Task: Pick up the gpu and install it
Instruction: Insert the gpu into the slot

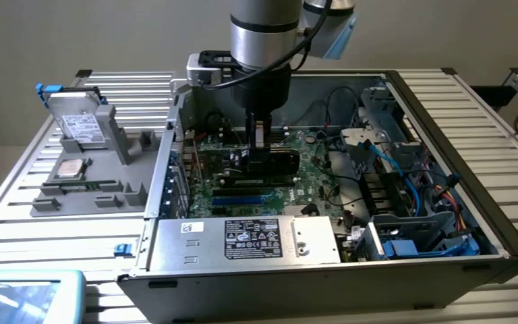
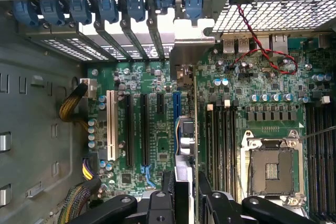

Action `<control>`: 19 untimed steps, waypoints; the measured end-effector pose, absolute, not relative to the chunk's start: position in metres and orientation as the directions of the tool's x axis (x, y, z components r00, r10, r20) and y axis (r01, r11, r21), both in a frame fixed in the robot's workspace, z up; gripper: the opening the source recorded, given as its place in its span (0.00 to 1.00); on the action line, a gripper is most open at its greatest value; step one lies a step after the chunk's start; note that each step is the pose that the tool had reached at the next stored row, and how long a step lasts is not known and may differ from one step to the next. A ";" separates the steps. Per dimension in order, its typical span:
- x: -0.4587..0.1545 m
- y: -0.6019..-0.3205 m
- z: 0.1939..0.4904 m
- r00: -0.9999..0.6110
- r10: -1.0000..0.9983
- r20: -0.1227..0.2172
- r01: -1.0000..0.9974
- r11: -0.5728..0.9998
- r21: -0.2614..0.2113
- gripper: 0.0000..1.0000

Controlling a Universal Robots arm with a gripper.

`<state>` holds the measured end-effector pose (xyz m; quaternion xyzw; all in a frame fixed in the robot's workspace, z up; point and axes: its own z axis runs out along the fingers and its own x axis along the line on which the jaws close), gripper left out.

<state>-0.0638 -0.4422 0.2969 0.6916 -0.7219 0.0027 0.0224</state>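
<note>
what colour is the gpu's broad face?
Black; the gpu shows it best in the exterior view.

A plain pale grey wall [image 1: 88,34] behind a ribbed silver metal bench [image 1: 25,223]; soft, even lighting.

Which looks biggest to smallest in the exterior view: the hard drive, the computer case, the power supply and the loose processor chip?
1. computer case
2. power supply
3. hard drive
4. processor chip

The hard drive stands farther from the camera than the power supply, so that gap may be overstated.
</note>
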 end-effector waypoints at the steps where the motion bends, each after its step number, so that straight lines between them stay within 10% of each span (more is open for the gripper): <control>1: -0.064 -0.442 0.297 -0.042 -0.998 0.036 -0.999 0.043 0.027 0.28; 19: -0.076 -0.448 0.273 -0.042 -0.998 0.036 -0.999 0.043 0.028 0.28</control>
